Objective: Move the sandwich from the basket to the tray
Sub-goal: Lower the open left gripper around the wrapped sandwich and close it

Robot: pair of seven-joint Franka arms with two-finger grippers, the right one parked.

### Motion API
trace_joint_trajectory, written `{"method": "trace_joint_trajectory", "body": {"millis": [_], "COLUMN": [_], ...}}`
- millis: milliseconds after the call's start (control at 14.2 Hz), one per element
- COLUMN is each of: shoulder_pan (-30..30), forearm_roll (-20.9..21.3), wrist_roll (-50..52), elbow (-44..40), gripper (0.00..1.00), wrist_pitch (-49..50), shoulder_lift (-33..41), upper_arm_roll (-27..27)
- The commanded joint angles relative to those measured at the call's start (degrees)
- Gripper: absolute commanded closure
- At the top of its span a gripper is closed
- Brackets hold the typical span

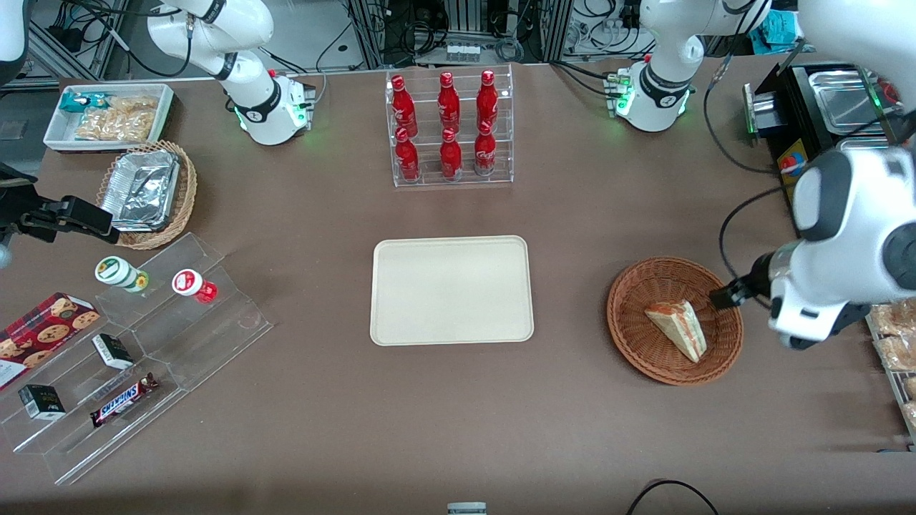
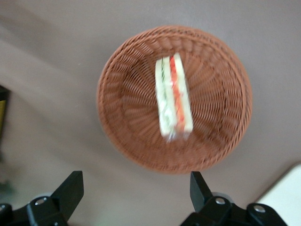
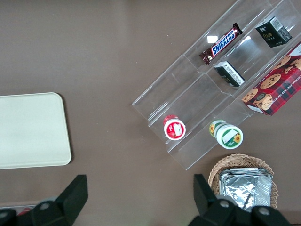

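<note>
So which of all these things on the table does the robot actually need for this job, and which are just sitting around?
Needed:
- sandwich, lying in the basket
- tray, with nothing on it
- gripper, fingers open, above the table beside the basket

Just sitting around:
- rack of red bottles
- Snickers bar
- cookie box
- foil containers

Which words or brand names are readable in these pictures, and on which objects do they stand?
"SNICKERS": on the chocolate bar on the clear stepped stand.
Cookie box, small black boxes, two cups, red bottles: print unreadable.
Sandwich, basket, tray: no text.
The gripper, open, hovers above the basket.
</note>
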State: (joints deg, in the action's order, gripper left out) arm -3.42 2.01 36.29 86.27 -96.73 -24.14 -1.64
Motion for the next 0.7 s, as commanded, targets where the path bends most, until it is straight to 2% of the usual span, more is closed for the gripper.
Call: {"method": "trace_joint_trajectory", "body": {"millis": [0,211,632], "shoulder_pan": [-1.3,-1.4,-1.4], "forearm_roll": [1.0,1.0,1.0], "wrist_roll": [7.0,8.6,8.9], "elbow": [-1.3,1.1,12.4], "gripper": [0.0,0.0,0.0], "wrist_pitch": [-4.6,-6.7,-20.7], "shoulder_lift": [-4.4,-6.3,-6.1], "upper_arm_roll": [-0.3,-0.3,-0.2]}}
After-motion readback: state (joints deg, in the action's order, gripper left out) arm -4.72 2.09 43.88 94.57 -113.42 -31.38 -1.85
